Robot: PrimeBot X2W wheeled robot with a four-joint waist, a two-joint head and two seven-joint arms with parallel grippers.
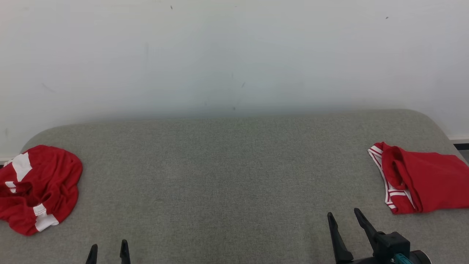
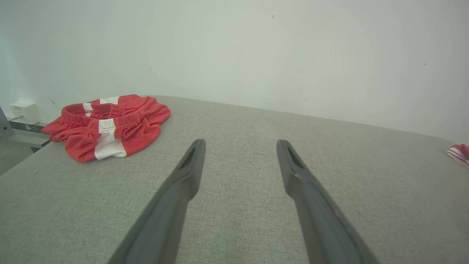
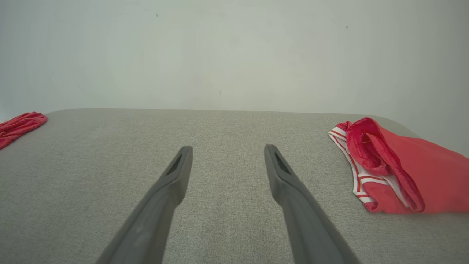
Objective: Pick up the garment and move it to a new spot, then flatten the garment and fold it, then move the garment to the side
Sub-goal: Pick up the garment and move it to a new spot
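A crumpled red garment with white stripes (image 1: pixel 38 187) lies at the far left of the grey-green cushioned surface (image 1: pixel 227 165); the left wrist view has the same garment (image 2: pixel 108 126) at its upper left. My left gripper (image 1: pixel 108 248) stands open at the bottom edge, right of that garment, its fingers (image 2: pixel 192 161) apart over bare fabric. My right gripper (image 1: pixel 343 217) is open at the lower right, nothing between its fingers (image 3: pixel 179 165). A second red garment with white trim (image 1: pixel 417 178) lies folded at the far right (image 3: pixel 395 168).
A pale wall (image 1: pixel 234 55) rises straight behind the surface. The surface has rounded back corners, and the folded garment reaches past the picture's right edge. A white wall socket (image 2: pixel 22 110) sits low beyond the left end.
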